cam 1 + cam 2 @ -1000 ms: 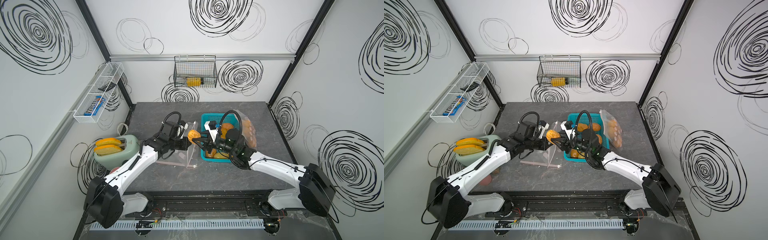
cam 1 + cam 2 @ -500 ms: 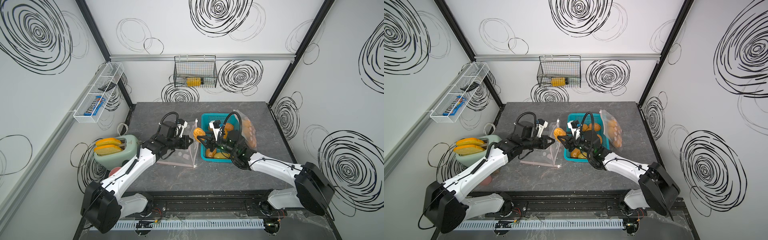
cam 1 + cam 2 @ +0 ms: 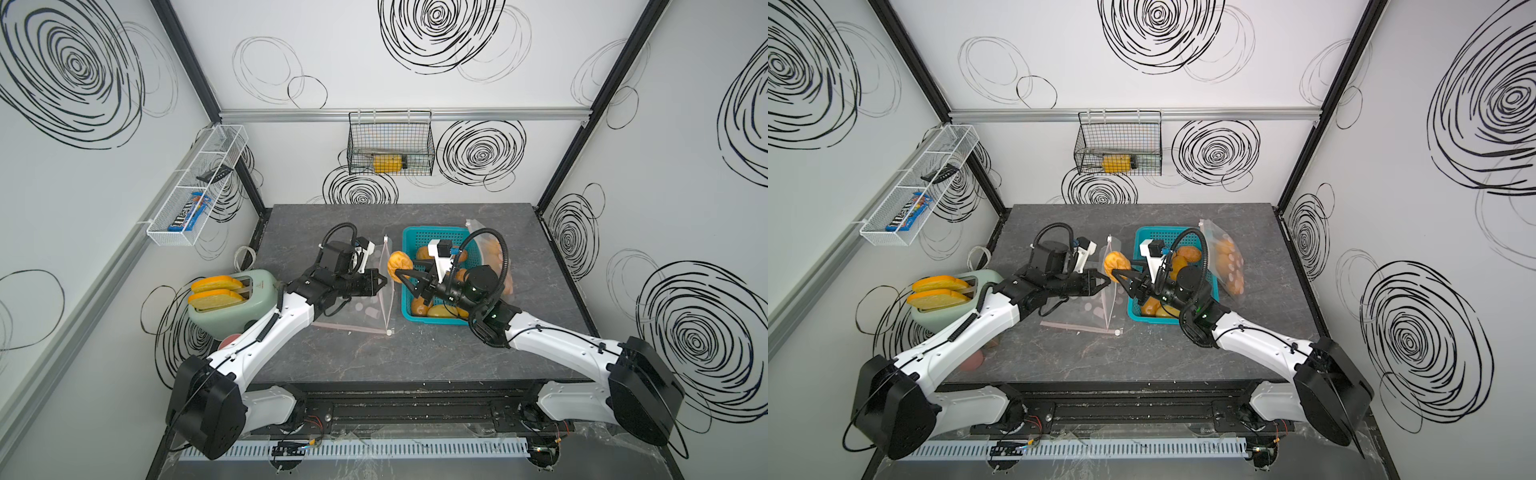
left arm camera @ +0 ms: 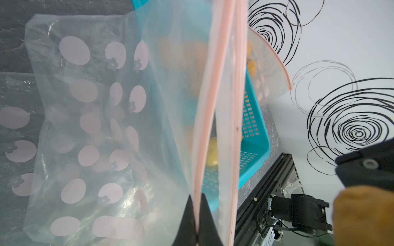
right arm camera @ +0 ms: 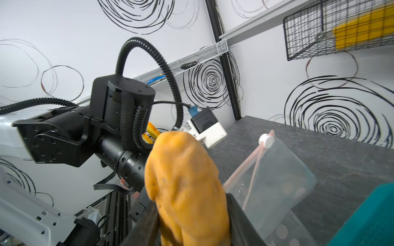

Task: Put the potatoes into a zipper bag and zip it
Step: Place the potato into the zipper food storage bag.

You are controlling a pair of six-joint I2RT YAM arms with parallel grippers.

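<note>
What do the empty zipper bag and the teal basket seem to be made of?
Zipper bag: thin clear plastic film, glossy; it is see-through, wrinkled and catches glare, with printed pink dots. Basket: probably rigid moulded plastic, matte teal, with perforated grid walls.

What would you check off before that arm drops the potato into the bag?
1. Right jaws gripping the potato: ok.
2. Left jaws shut on the pink rim of the zipper bag: ok.
3. Bag mouth wide enough for the potato: not ok, it looks like a narrow slit.
4. The potato lined up above the mouth: cannot tell.
5. White slider parked at the zipper's end, out of the way: ok.
</note>
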